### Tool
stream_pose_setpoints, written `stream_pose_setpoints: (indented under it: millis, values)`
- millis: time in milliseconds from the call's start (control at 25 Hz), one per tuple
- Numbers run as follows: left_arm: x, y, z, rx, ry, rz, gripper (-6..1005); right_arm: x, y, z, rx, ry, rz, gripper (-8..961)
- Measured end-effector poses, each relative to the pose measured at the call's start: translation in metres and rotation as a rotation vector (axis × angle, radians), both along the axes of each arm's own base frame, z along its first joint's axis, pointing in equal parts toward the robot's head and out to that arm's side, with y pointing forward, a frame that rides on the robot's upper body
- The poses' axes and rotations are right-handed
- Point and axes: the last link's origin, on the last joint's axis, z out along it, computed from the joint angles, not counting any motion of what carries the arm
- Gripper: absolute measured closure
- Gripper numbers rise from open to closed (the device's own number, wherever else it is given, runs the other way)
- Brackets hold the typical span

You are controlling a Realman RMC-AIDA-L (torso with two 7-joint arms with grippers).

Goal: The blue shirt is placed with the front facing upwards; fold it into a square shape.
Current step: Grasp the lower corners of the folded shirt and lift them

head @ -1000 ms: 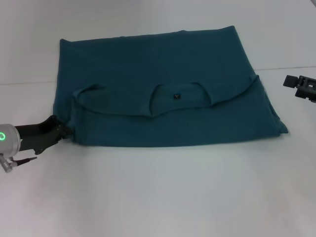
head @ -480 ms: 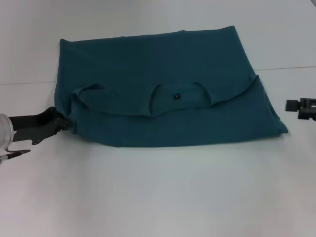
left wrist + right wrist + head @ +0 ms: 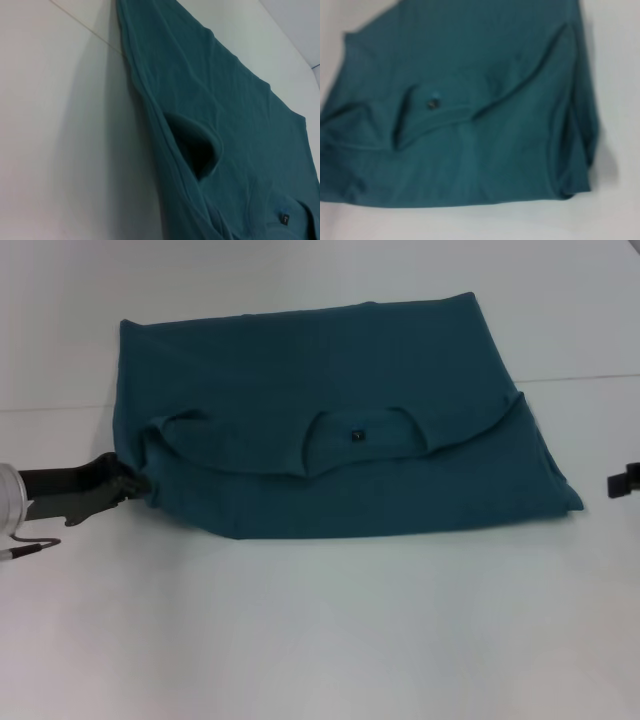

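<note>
We found the blue shirt (image 3: 330,430) lying in the middle of the white worktop (image 3: 320,630), already doubled over once: the collar with its small black label (image 3: 357,435) sat across the middle of the bundle, and the shoulders and sleeves curved in a seam across the top layer. The shape was a wide rectangle, broader than deep, with its right edge slanting outwards. We judged the first fold done and at least one more crosswise fold left, side to side, before it would pass for a square; the wavy edges would also want smoothing.

The left gripper (image 3: 128,486) sat low on the worktop at the near left corner of the shirt, its jaws touching the cloth's edge; they were clenched on the fabric. The right gripper (image 3: 625,481) showed only as a dark sliver at the right border of the head view, well apart from the shirt, its jaws not readable.
</note>
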Motion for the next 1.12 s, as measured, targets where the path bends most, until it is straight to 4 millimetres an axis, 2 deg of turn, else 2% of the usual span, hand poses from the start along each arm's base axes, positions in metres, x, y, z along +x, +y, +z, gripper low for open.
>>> stream_pose_setpoints:
  millis: [600,1120]
  values:
    - [0.003,0.001,0.0,0.005,-0.002,-0.008,944,0.006,0.033,-0.061,0.112,-0.074,-0.053,169]
    - [0.0,0.001,0.002,0.019,-0.004,0.002,944,-0.007,0.052,-0.083,0.142,-0.171,0.026,177]
